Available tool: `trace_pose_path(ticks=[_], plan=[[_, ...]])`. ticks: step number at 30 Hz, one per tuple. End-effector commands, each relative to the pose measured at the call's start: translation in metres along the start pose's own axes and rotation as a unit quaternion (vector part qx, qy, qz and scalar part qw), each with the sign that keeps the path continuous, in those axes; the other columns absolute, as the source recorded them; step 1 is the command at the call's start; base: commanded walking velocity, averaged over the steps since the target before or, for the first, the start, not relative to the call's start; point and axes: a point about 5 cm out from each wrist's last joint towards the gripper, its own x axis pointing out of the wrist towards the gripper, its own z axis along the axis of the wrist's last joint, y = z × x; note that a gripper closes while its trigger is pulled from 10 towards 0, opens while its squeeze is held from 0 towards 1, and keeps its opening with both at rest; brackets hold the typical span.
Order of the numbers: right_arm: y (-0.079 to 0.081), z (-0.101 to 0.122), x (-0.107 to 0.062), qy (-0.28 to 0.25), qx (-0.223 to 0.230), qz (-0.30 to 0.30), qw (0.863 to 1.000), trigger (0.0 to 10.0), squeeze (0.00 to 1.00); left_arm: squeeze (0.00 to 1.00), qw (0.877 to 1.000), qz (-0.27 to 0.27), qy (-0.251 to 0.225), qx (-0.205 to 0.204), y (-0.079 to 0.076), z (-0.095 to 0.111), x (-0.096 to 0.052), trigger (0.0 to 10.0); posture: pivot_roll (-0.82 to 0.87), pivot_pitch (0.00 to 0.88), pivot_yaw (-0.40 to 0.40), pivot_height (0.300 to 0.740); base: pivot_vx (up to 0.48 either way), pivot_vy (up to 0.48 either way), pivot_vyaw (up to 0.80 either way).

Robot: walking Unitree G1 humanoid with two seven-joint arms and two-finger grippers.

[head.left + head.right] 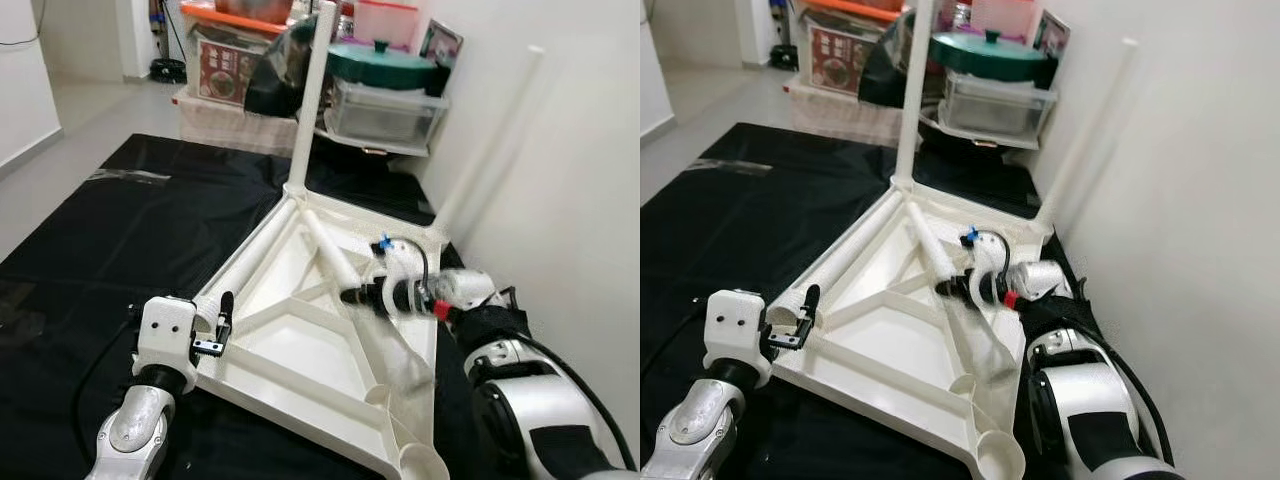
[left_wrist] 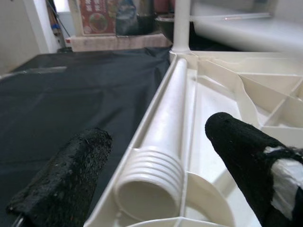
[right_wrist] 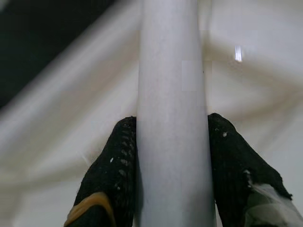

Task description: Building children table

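Tabletop [image 1: 300, 345] upside down on black mat [image 1: 120, 230], two legs [image 1: 312, 95] upright at far corners. Right gripper [image 1: 350, 297] jaws clamped on loose leg [image 3: 173, 118] held above tabletop. Left gripper [image 2: 156, 165] jaws open, straddling threaded leg [image 2: 163, 142] along edge. Risks: smooth leg slipping, cross-threading in socket.

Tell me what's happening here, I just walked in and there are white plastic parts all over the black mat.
The robot is putting together a small white table. The tabletop lies upside down on the black mat, with two legs already standing upright at its far corners. The right tool is shut on a loose leg held above the underside. The left tool is open, its fingers on either side of the threaded end of another leg lying along the tabletop's left edge.
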Motion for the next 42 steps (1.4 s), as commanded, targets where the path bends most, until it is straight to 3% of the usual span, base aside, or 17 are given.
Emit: trace_pose_path(ticks=[1,3,5,9,11,12,13,15,16,17,18,20,22,24,27,38,42], plan=[[0.013,0.038,-0.012,-0.087,-0.021,0.031,0.996,0.0,0.00,0.00,1.000,0.001,0.005,-0.004,-0.001,-0.002,-0.001,10.0,0.04,0.000,-0.179,0.740,0.000,0.000,0.00],[0.017,0.048,-0.016,-0.112,-0.025,0.041,0.993,0.0,0.00,0.00,1.000,0.000,0.004,-0.008,-0.001,-0.002,-0.001,10.0,0.04,0.000,-0.176,0.740,0.000,0.000,0.00],[0.027,0.072,-0.028,-0.174,-0.032,0.059,0.982,0.0,0.00,0.00,0.999,-0.012,-0.003,-0.036,-0.003,0.001,0.001,10.0,0.04,0.000,-0.170,0.740,0.000,0.000,0.00],[0.034,0.084,-0.034,-0.210,-0.032,0.073,0.975,0.0,0.00,0.00,0.998,-0.025,-0.009,-0.066,-0.006,0.004,0.001,10.0,0.04,0.000,-0.169,0.740,0.000,0.000,0.00],[0.047,0.076,-0.031,-0.237,-0.021,0.095,0.967,0.0,0.00,0.00,0.980,-0.090,-0.027,-0.174,-0.016,0.018,0.000,10.0,0.04,0.000,-0.161,0.740,0.000,0.000,0.00],[0.047,0.076,-0.031,-0.237,-0.021,0.095,0.967,0.0,0.00,0.00,0.980,-0.090,-0.027,-0.174,-0.016,0.018,0.000,10.0,0.04,0.000,-0.161,0.740,0.000,0.000,0.00],[0.052,0.070,-0.029,-0.243,-0.016,0.102,0.964,0.0,0.00,0.00,0.970,-0.121,-0.036,-0.208,-0.021,0.024,-0.001,10.0,0.04,0.000,-0.161,0.740,0.000,0.000,0.00],[0.052,0.070,-0.029,-0.243,-0.016,0.102,0.964,0.0,0.00,0.00,0.970,-0.121,-0.036,-0.208,-0.021,0.024,-0.001,10.0,0.04,0.000,-0.161,0.740,0.000,0.000,0.00],[0.059,0.061,-0.024,-0.245,-0.008,0.110,0.963,0.0,0.00,0.00,0.958,-0.160,-0.045,-0.236,-0.026,0.031,-0.004,10.0,0.05,0.000,-0.159,0.740,0.000,0.000,0.00],[0.072,0.049,-0.018,-0.242,0.000,0.123,0.962,0.0,0.00,0.00,0.948,-0.203,-0.041,-0.241,-0.031,0.034,-0.007,10.0,0.06,0.000,-0.150,0.740,0.000,0.000,0.00],[0.072,0.049,-0.018,-0.242,0.000,0.123,0.962,0.0,0.00,0.00,0.948,-0.203,-0.041,-0.241,-0.031,0.034,-0.007,10.0,0.06,0.000,-0.150,0.740,0.000,0.000,0.00],[0.103,0.036,-0.011,-0.248,0.005,0.155,0.956,0.0,0.00,0.00,0.931,-0.271,-0.022,-0.244,-0.039,0.033,-0.013,10.0,0.06,0.000,-0.137,0.740,0.000,0.000,0.00],[0.103,0.036,-0.011,-0.248,0.005,0.155,0.956,0.0,0.00,0.00,0.931,-0.271,-0.022,-0.244,-0.039,0.033,-0.013,10.0,0.06,0.000,-0.137,0.740,0.000,0.000,0.00],[0.129,0.034,-0.008,-0.255,-0.009,0.187,0.949,0.0,0.00,0.00,0.919,-0.310,-0.008,-0.245,-0.045,0.033,-0.013,10.0,0.05,0.000,-0.128,0.740,0.000,0.000,0.00],[0.142,0.033,-0.007,-0.258,-0.021,0.210,0.943,0.0,0.00,0.00,0.913,-0.323,-0.008,-0.247,-0.047,0.035,-0.012,10.0,0.06,0.000,-0.130,0.740,0.000,0.000,0.00],[0.175,0.019,-0.019,-0.257,-0.035,0.282,0.923,0.0,0.00,0.00,0.911,-0.323,0.021,-0.255,-0.039,0.027,-0.008,10.0,0.06,0.000,-0.128,0.740,0.000,0.000,0.00],[0.178,0.012,-0.020,-0.250,-0.036,0.285,0.925,0.0,0.00,0.00,0.910,-0.328,0.018,-0.253,-0.039,0.030,-0.005,10.0,0.06,0.000,-0.128,0.740,0.000,0.000,0.00]])
